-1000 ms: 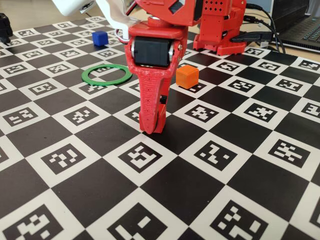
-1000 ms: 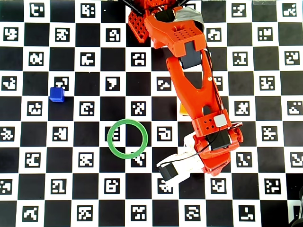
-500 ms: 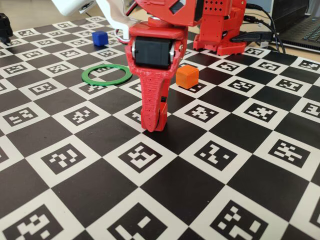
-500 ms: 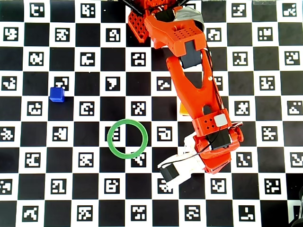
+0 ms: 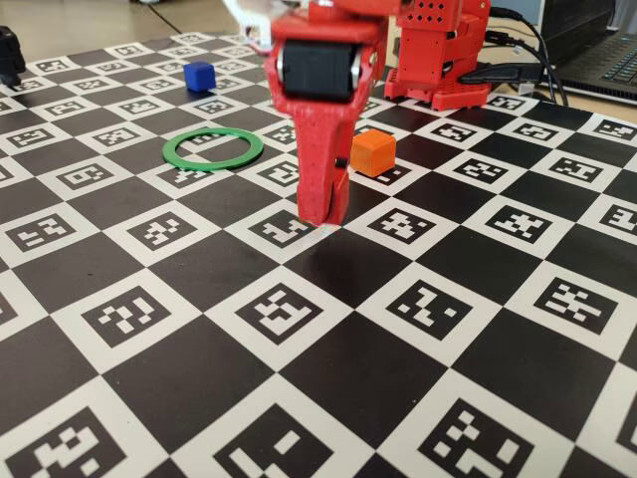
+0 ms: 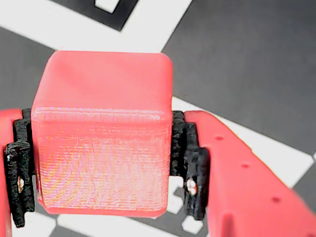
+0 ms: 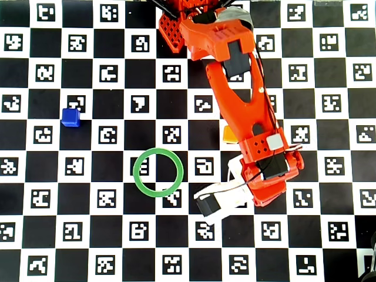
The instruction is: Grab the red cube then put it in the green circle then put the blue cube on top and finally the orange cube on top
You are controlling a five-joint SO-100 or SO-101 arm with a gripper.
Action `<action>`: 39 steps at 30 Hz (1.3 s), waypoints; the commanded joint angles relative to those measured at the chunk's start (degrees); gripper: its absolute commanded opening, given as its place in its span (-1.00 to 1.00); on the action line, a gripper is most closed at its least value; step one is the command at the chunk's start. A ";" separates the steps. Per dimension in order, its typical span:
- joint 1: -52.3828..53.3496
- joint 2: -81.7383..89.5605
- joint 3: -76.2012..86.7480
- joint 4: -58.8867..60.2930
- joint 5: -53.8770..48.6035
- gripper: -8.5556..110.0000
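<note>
Surface: checkered marker board (image 5: 478,329).
Gripper (image 5: 323,214): clamped on the red cube (image 6: 101,133), black pads (image 6: 183,148) pressing both its sides; tips just above the board.
Green ring (image 7: 158,171): empty, lying to the left of the gripper in the overhead view, near.
Blue cube (image 7: 70,117): far left.
Orange cube (image 5: 372,153): just behind the gripper.
Next move, likely: carry leftward to the ring.

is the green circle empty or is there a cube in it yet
Empty: the green circle encloses only checkerboard; the red cube sits in the claw.
</note>
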 commanded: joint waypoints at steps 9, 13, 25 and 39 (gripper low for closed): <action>10.99 21.71 2.20 7.73 -0.53 -0.69; 16.17 24.70 2.90 9.93 -1.49 -0.69; 29.97 30.59 9.76 11.16 -5.89 -0.69; 32.34 33.66 24.52 -0.26 -7.03 -0.69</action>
